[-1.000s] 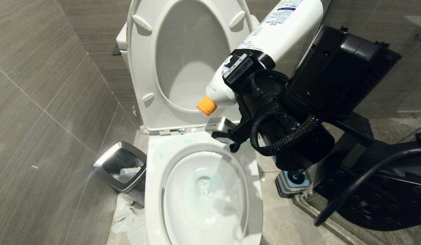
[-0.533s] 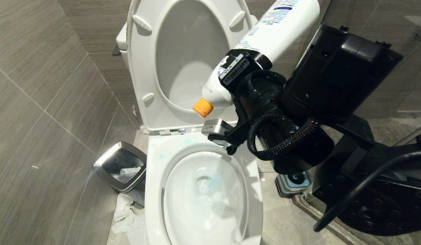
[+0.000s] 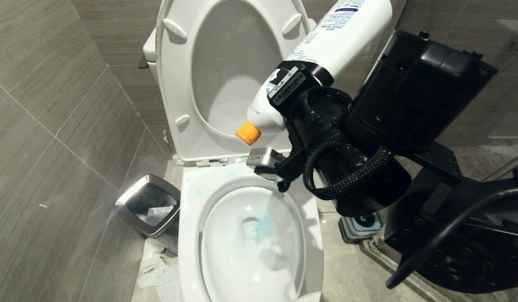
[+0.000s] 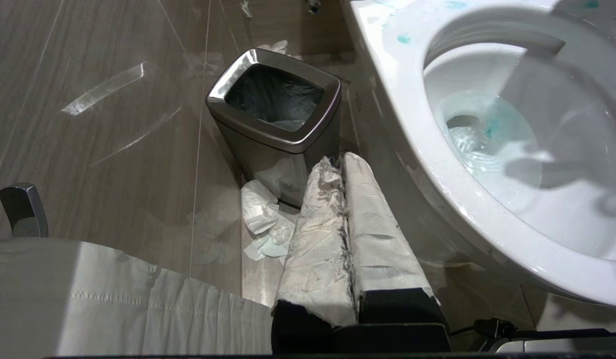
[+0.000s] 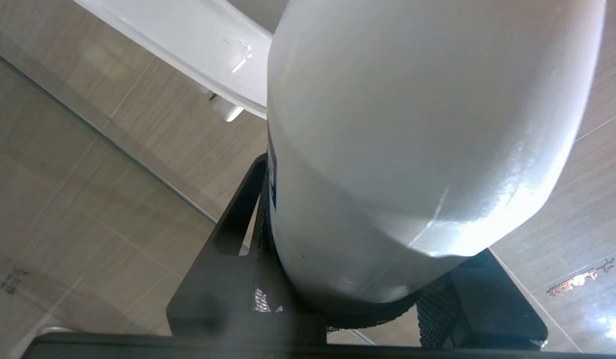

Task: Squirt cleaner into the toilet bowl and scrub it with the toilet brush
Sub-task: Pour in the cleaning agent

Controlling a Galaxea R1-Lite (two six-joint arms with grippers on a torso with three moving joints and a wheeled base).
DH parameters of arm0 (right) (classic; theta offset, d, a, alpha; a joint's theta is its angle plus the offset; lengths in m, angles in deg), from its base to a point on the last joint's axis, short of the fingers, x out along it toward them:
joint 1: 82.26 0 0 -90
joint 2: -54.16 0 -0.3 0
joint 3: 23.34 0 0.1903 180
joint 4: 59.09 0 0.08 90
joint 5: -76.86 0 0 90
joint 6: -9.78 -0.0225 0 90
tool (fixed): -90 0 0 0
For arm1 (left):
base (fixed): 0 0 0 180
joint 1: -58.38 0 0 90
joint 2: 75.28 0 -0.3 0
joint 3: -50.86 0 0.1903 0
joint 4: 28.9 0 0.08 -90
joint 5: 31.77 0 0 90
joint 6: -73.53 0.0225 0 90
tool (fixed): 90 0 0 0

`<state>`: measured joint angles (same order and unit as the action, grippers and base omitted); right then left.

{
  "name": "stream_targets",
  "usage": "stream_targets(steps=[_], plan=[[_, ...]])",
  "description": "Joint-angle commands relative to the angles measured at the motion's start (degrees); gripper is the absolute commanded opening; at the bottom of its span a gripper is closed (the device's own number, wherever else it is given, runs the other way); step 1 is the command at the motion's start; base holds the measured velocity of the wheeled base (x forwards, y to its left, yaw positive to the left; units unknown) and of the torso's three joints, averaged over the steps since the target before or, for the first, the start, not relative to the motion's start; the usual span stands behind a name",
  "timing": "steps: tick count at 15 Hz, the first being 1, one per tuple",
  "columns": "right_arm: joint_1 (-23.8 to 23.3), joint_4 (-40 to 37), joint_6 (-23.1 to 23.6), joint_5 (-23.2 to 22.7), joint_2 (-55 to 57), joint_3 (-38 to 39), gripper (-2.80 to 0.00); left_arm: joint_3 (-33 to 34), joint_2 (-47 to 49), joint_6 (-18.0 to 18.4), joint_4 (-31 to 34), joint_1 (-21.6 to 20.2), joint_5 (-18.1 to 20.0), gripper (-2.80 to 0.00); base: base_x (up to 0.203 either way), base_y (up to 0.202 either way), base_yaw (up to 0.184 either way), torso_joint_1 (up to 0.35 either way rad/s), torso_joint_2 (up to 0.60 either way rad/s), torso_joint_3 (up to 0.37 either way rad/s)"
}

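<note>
The white toilet bowl (image 3: 190,235) stands open, its seat and lid raised. My right gripper (image 3: 299,90) is shut on a white cleaner bottle (image 3: 334,37), which is tipped with its orange cap (image 3: 247,133) pointing down over the bowl's back. Turquoise cleaner (image 3: 264,224) tints the water, and blue drops mark the rim (image 4: 402,37). The bottle (image 5: 412,124) fills the right wrist view. Of the toilet brush only its blue-grey holder (image 3: 361,224) shows, on the floor to the right behind my right arm. My left gripper (image 4: 340,164), fingers wrapped in white, is shut and parked low beside the bowl (image 4: 437,164).
A square chrome-rimmed bin (image 3: 148,205) (image 4: 275,107) stands left of the bowl, with crumpled tissue (image 3: 156,268) (image 4: 260,219) on the floor by it. Grey tiled walls close in on the left and behind. A metal floor rail (image 3: 384,260) runs at the right.
The bottle's orange cap has shifted slightly left. The blue tint in the bowl's water has grown. The left arm has not moved.
</note>
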<state>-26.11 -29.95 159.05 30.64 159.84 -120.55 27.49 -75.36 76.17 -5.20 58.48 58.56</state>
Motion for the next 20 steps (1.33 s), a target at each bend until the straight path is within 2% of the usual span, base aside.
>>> stream_targets(steps=[1, 12, 13, 18, 20], plan=[[0.0, 0.3, 0.9, 0.2, 0.0, 0.0, -2.8, 0.0, 0.1, 0.0, 0.0, 0.0, 0.0, -2.8, 0.0, 0.0, 0.0, 0.0, 0.0, 0.0], [0.0, 0.4, 0.3, 0.5, 0.8, -0.7, -2.8, 0.0, 0.1, 0.0, 0.0, 0.0, 0.0, -2.8, 0.0, 0.0, 0.0, 0.0, 0.0, 0.0], [0.0, 0.4, -0.8, 0.5, 0.8, -0.7, -2.8, 0.0, 0.1, 0.0, 0.0, 0.0, 0.0, -2.8, 0.0, 0.0, 0.0, 0.0, 0.0, 0.0], [0.2, 0.2, -12.0, 1.8, 0.4, 0.0, -2.8, 0.0, 0.1, 0.0, 0.0, 0.0, 0.0, -2.8, 0.0, 0.0, 0.0, 0.0, 0.0, 0.0], [0.2, 0.2, -17.0, 3.8, 0.2, -0.2, -2.8, 0.0, 0.1, 0.0, 0.0, 0.0, 0.0, -2.8, 0.0, 0.0, 0.0, 0.0, 0.0, 0.0]])
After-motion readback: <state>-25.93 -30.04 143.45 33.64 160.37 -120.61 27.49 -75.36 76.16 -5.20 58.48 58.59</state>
